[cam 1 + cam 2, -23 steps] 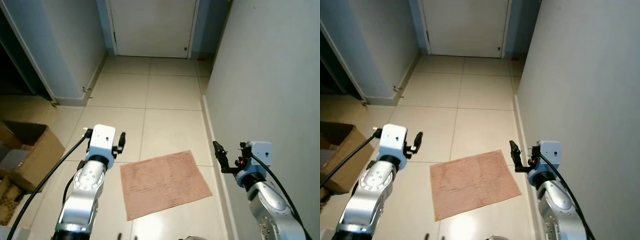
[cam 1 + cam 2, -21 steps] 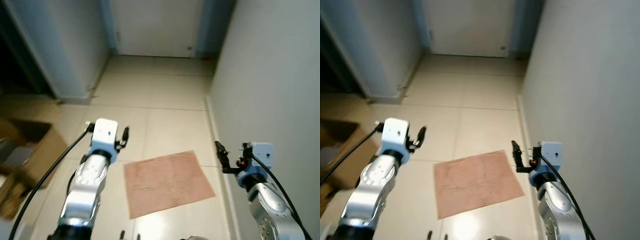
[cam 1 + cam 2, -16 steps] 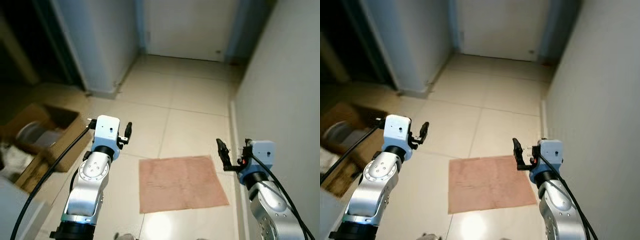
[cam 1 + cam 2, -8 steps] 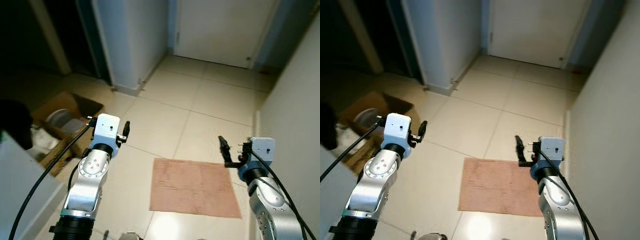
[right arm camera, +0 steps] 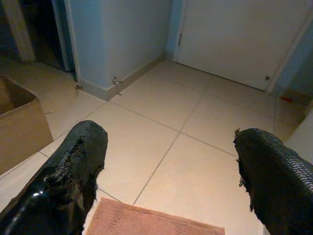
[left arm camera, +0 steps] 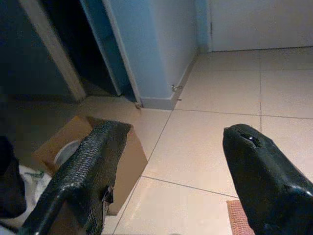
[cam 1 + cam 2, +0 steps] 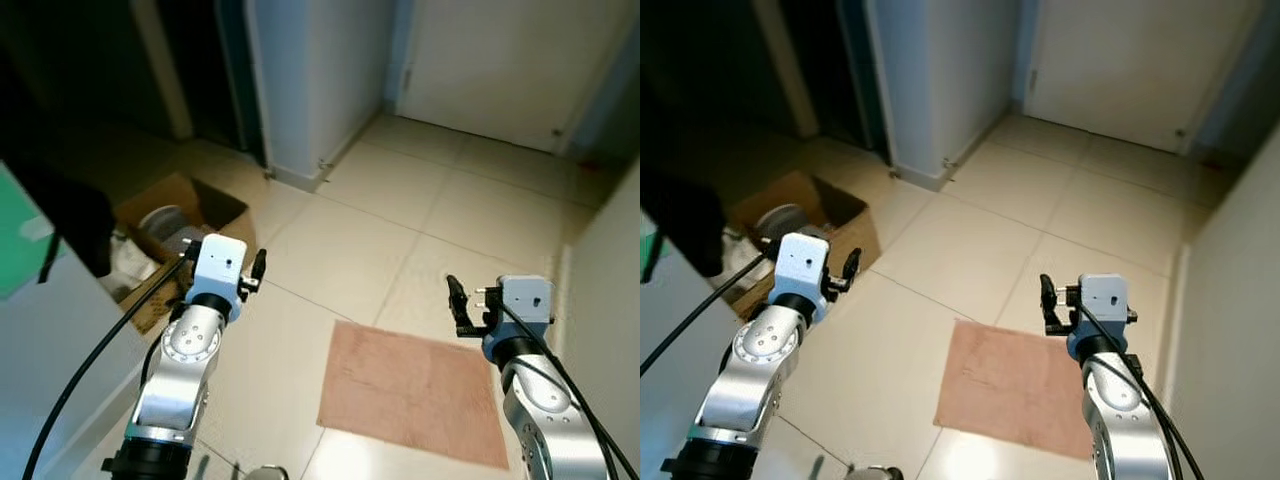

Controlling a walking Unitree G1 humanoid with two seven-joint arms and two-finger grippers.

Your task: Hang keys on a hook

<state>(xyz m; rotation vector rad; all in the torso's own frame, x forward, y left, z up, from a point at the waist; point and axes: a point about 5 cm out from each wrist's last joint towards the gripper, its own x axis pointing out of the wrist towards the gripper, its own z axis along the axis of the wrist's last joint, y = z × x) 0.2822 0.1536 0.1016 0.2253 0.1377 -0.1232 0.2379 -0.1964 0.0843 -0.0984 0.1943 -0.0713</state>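
Both the left pincer [image 6: 166, 181] and right pincer [image 5: 171, 176] stand apart, empty, above tiled floor [image 7: 400, 250]. Keys, likely light and jangly, best taken by the ring.

1. Floor [image 7: 360, 250]: glossy cream tiles, smooth, reflecting light.
2. Mat [image 7: 415, 392]: pinkish-brown cloth, matt, ribbed weave.
3. Box [image 7: 170, 235]: matt brown cardboard.
4. Arms [image 7: 185, 355]: smooth silver metal.
5. Gripper fingers [image 6: 93, 161]: black, textured, matt.
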